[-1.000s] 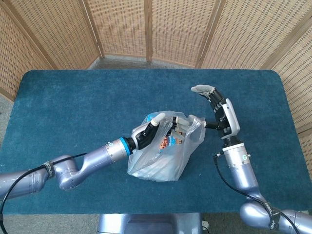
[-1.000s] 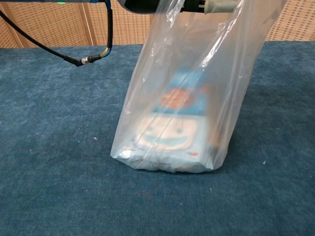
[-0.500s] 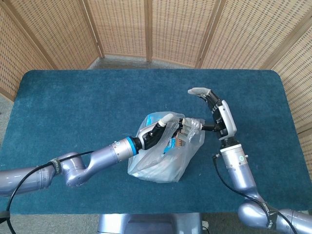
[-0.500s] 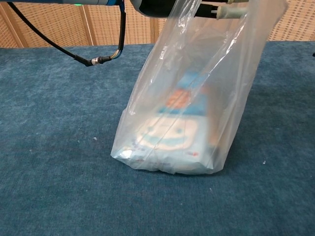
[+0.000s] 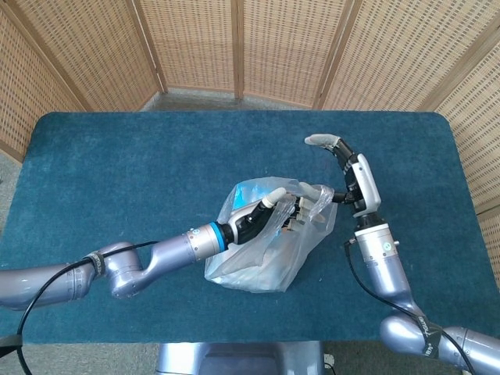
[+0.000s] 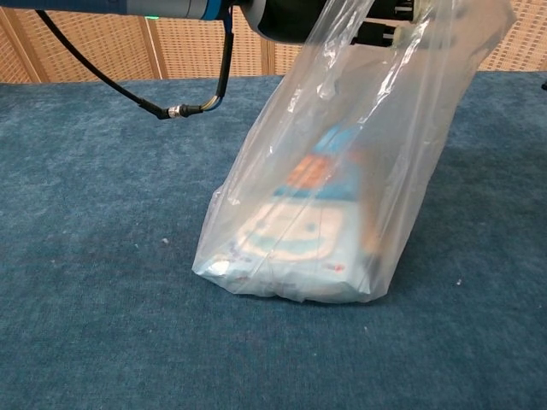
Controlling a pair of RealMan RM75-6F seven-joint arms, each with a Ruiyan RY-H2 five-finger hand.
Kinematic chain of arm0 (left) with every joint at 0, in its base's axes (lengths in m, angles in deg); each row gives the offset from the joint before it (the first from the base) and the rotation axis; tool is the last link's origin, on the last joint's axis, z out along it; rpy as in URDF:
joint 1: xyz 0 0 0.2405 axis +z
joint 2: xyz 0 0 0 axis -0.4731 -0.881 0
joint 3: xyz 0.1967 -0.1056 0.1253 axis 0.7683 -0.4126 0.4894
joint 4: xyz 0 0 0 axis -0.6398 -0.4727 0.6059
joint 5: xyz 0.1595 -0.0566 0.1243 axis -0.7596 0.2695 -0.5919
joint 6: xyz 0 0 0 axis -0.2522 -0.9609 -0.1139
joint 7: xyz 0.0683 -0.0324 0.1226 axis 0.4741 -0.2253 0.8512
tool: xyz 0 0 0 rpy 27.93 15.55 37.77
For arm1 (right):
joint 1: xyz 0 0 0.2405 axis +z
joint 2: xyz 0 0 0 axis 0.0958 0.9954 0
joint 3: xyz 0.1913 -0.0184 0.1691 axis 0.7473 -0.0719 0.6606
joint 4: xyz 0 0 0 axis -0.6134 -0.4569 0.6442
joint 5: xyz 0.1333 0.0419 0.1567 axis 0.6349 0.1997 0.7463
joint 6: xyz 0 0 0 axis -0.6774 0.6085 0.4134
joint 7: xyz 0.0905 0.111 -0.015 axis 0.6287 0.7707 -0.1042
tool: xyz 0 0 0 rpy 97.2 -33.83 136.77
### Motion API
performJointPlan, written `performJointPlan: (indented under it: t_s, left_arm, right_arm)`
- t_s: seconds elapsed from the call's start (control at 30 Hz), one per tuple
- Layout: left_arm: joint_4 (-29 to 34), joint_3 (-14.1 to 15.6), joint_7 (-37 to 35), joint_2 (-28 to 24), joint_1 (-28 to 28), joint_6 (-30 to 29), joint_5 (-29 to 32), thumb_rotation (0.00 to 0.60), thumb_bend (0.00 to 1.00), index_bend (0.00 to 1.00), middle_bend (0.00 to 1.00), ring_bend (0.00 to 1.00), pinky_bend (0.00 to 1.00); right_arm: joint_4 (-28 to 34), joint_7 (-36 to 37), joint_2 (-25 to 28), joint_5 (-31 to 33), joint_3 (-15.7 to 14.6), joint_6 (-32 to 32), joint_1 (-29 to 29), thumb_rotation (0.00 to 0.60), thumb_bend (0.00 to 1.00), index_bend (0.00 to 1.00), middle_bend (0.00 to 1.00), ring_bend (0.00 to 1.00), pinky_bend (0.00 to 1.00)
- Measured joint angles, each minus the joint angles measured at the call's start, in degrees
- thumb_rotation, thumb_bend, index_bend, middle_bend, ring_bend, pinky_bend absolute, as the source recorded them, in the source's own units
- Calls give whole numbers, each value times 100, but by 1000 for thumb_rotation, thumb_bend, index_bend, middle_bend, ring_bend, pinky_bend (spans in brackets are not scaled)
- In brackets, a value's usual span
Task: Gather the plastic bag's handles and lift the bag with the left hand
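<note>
The clear plastic bag (image 5: 251, 264) stands on the blue table, a blue, white and orange package (image 6: 301, 224) showing through it. My left hand (image 5: 269, 216) reaches into the bag's top from the left, its fingers hooked through the gathered handles (image 5: 306, 201). In the chest view the bag (image 6: 342, 128) is stretched up and to the right, and its base rests on the cloth. The left hand (image 6: 291, 13) shows dark at the top edge there. My right hand (image 5: 351, 178) stands just right of the bag with fingers spread, one fingertip (image 5: 326, 194) touching the handle plastic.
The blue cloth table (image 5: 117, 172) spreads wide on all sides of the bag. Wicker screens (image 5: 234, 47) close off the back and both sides. A black cable (image 6: 184, 109) hangs from my left arm over the table.
My left hand has pushed further right into the bag's top, pulling the handles and upper bag rightward. The right hand has shifted slightly but stays beside the bag.
</note>
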Motion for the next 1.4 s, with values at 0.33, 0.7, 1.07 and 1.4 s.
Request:
performJointPlan:
  t_s: [0.33, 0.7, 1.07, 1.4]
  left_arm:
    - [-60, 79, -168, 71, -150, -81, 40, 0, 137, 234, 258, 184, 250]
    - [-55, 249, -335, -92, -172, -108, 34, 0, 135, 363, 413, 406, 419]
    - [9, 309, -645, -173, -181, -106, 7, 0, 135, 438, 563, 626, 615]
    - [-4, 393, -1168, -265, -163, -288, -166, 0, 136, 454, 585, 673, 677]
  right_arm:
    - [-115, -237, -83, 48, -50, -19, 89, 600, 62, 282, 285, 201, 108]
    - [-195, -290, -145, 92, -72, -16, 121, 598, 63, 282, 285, 201, 107]
    - [-255, -393, -205, 96, -113, -22, 147, 600, 62, 282, 285, 200, 107]
    - [-349, -460, -192, 115, -138, -29, 126, 600, 63, 260, 261, 178, 107]
